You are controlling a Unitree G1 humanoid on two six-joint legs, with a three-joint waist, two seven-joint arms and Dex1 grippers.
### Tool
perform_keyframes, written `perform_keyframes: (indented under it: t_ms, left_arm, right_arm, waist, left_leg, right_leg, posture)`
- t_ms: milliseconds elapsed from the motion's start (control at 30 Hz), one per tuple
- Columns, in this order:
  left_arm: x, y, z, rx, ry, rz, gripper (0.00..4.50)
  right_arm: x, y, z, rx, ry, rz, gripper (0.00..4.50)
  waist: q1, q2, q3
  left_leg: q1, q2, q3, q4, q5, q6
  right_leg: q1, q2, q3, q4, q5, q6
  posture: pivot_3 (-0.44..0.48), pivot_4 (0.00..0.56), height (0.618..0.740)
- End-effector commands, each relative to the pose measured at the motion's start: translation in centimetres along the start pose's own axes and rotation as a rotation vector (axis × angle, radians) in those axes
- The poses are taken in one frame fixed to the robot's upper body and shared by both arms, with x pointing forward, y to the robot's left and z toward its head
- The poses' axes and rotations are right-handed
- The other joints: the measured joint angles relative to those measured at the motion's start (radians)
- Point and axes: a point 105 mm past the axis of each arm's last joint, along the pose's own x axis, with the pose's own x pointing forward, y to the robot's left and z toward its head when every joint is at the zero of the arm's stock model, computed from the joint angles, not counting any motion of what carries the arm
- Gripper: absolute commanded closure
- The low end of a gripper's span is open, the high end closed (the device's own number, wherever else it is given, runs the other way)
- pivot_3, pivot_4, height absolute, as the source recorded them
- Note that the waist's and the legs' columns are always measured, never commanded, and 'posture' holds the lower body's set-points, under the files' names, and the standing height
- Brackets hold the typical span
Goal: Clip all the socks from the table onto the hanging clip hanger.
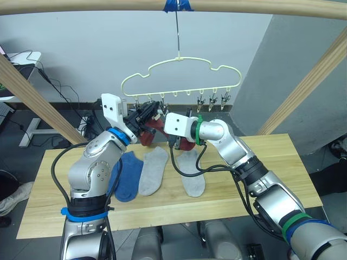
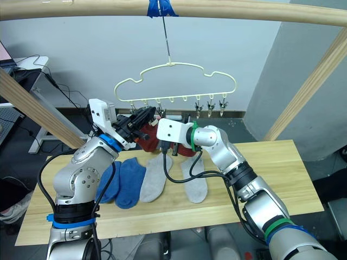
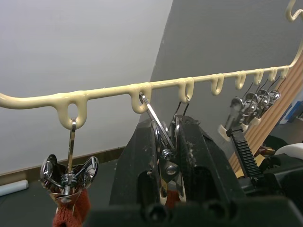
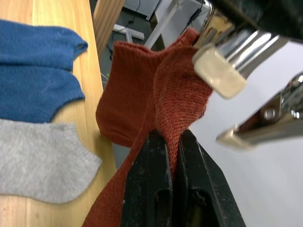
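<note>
The right gripper [image 4: 173,156] pinches a rust-red fabric sock [image 4: 177,101] just below the metal clip [image 3: 165,156] that the left gripper [image 3: 173,151] squeezes.

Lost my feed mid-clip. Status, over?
Left gripper squeezing the second clip on the clip hanger. Right gripper shut on a rust-red sock, feeding it up. One rust-red sock already hung. Nothing blocking.
</note>
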Motion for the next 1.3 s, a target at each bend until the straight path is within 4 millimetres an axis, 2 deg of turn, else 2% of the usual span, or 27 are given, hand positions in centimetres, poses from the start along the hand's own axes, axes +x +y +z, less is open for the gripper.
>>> perform_keyframes:
  t_ms: [33,267,667,900,1300]
  left_arm:
    - [-0.1,-1.2,1.4,0.041,-0.045,-0.051,4.24]
    - [-0.1,-1.1,1.3,0.04,-0.042,-0.05,4.24]
    - [0.0,-1.0,1.5,0.047,-0.043,-0.051,4.24]
    - [0.0,-0.9,1.5,0.049,-0.039,-0.053,4.24]
    - [-0.1,-1.0,1.4,0.051,-0.032,-0.058,4.24]
  right_arm:
    - [-0.4,-1.3,2.3,-0.034,-0.081,-0.048,4.5]
    - [-0.6,-1.0,3.0,-0.076,-0.101,-0.035,4.5]
    - [-0.9,0.5,1.4,-0.151,-0.037,0.035,4.5]
    - [-1.1,0.1,1.7,-0.26,-0.059,0.003,4.5]
    - [-0.8,-1.1,2.4,-0.293,-0.088,-0.079,4.5]
  waist:
    - [0.0,0.0,0.0]
    - [0.0,0.0,0.0]
    - [0.0,0.0,0.0]
    - [0.0,0.0,0.0]
    - [0.0,0.0,0.0]
  left_leg:
    - [0.0,0.0,0.0,0.0,0.0,0.0]
    - [0.0,0.0,0.0,0.0,0.0,0.0]
    - [0.0,0.0,0.0,0.0,0.0,0.0]
    - [0.0,0.0,0.0,0.001,0.0,0.0]
    - [0.0,-0.001,0.0,0.002,0.003,-0.003]
  right_leg:
    - [0.0,0.0,0.0,0.0,0.0,0.0]
    - [0.0,0.0,0.0,0.0,0.0,0.0]
    - [0.0,0.0,0.0,0.001,0.0,0.0]
    - [-0.001,0.0,0.0,0.002,0.0,0.0]
    - [-0.004,0.0,0.001,0.011,0.0,0.0]
  posture:
    - [-0.176,0.194,0.74]
    - [-0.178,0.189,0.74]
    - [-0.174,0.187,0.74]
    - [-0.176,0.187,0.74]
    - [-0.175,0.184,0.74]
